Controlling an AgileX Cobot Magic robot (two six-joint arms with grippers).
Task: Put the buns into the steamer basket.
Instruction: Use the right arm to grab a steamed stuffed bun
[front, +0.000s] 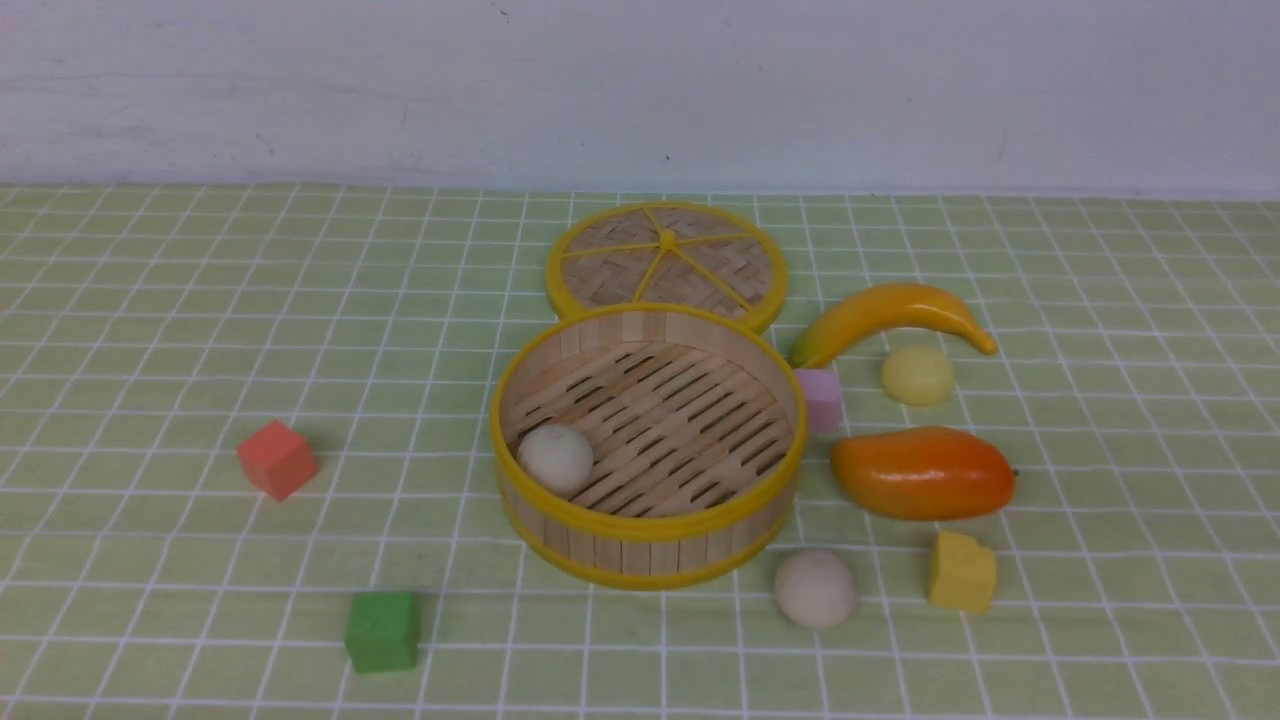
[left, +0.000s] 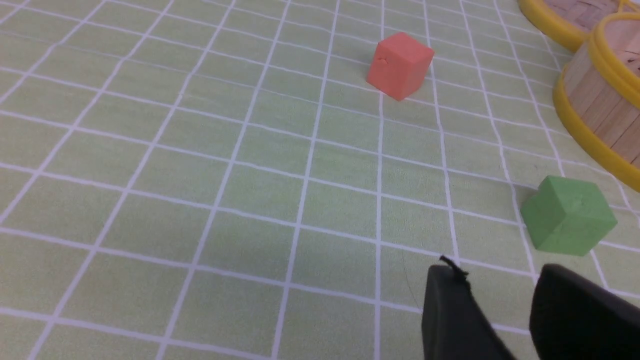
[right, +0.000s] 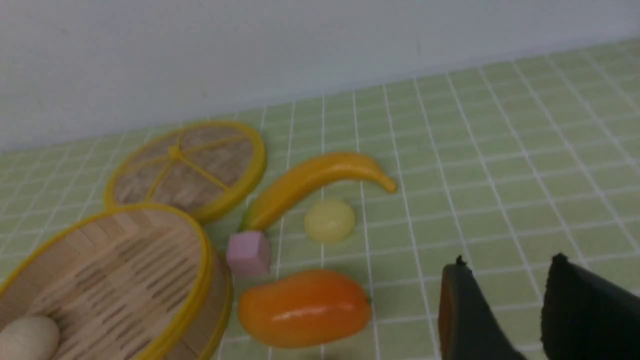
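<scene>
Sitting in the steamer basket: one smooth, apparently matte bun.

The left end effector shows two matte black, wedge-shaped fingers, one tipped with a small frayed black wisp (thread or torn padding, hard to tell). The right end effector has similar black fingers, each ending in a tiny nub.

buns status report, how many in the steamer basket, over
Left gripper and right gripper open, both empty. One off-white bun in steamer basket; other off-white bun and yellow bun outside on cloth. Yellow bun sits between banana and mango.
</scene>
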